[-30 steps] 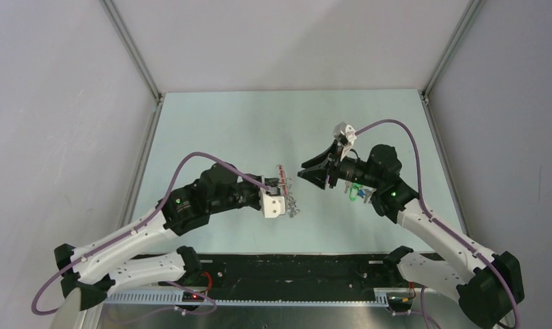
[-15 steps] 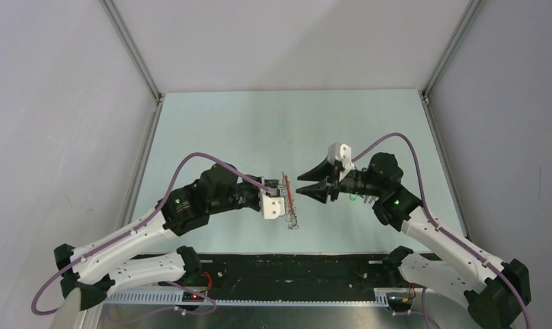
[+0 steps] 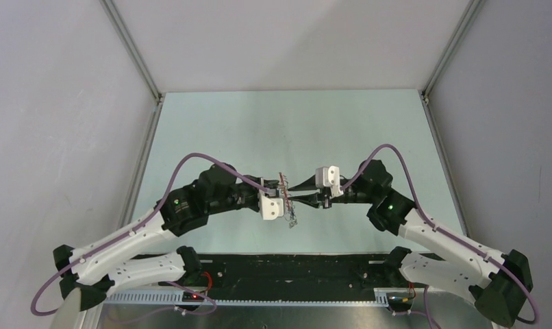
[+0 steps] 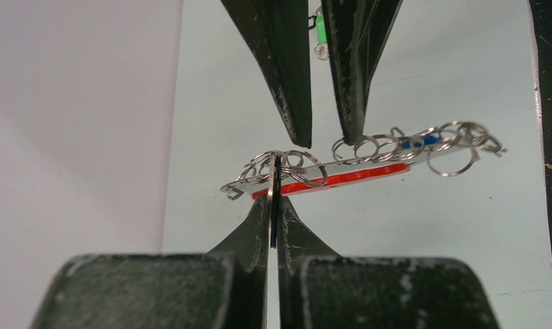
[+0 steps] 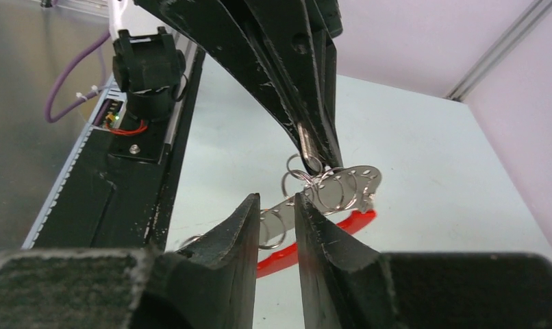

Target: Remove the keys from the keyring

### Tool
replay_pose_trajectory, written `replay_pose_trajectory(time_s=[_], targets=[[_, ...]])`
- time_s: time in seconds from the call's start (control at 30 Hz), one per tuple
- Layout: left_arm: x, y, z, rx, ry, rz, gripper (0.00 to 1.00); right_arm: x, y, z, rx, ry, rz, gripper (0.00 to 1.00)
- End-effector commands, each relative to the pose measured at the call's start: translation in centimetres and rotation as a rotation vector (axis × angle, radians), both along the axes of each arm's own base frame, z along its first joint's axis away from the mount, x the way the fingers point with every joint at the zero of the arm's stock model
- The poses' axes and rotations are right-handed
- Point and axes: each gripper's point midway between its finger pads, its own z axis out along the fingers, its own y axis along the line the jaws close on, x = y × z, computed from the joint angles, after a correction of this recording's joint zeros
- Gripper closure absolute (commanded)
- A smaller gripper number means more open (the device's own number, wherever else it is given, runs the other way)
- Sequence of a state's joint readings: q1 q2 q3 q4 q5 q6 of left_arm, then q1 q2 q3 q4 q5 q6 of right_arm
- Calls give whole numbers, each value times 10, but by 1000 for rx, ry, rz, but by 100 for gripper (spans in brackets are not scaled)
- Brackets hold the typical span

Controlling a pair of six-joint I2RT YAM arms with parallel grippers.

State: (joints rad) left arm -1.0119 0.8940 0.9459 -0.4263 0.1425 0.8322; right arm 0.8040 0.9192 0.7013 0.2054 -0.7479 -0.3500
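The keyring hangs in the air between both grippers: a straight red strip with a flat silver piece, several thin rings and a blue tag. My left gripper is shut on a thin key blade seen edge-on, and holds the whole bunch up; it shows in the top view. My right gripper is open by a narrow gap. Its tips reach the rings from the opposite side and are both on the same side of the silver piece without clamping it. More keys dangle below.
A bunch with a green tag lies on the pale green table behind the right gripper's fingers. The black base rail runs along the near edge. Grey walls enclose the left, right and back sides.
The right gripper swung left and toward the near edge to the keyring and narrowed its jaws from wide open to a small gap. The left gripper kept holding the bunch almost still.
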Motion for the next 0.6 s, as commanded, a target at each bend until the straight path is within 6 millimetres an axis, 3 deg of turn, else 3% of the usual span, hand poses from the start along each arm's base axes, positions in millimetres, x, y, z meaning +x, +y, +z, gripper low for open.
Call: replay_pose_trajectory(time_s=[0.0,0.33,0.57], targets=[[-5,-3,20,-59,-45,-36,100,11,4,12,39,-78,-36,70],[-6,-3,20,-61,-45,-45,100,13,5,21,70,-103,-49,61],[-8,-3,21,-65,-46,-51,100,10,10,19,74,-84,-9,69]])
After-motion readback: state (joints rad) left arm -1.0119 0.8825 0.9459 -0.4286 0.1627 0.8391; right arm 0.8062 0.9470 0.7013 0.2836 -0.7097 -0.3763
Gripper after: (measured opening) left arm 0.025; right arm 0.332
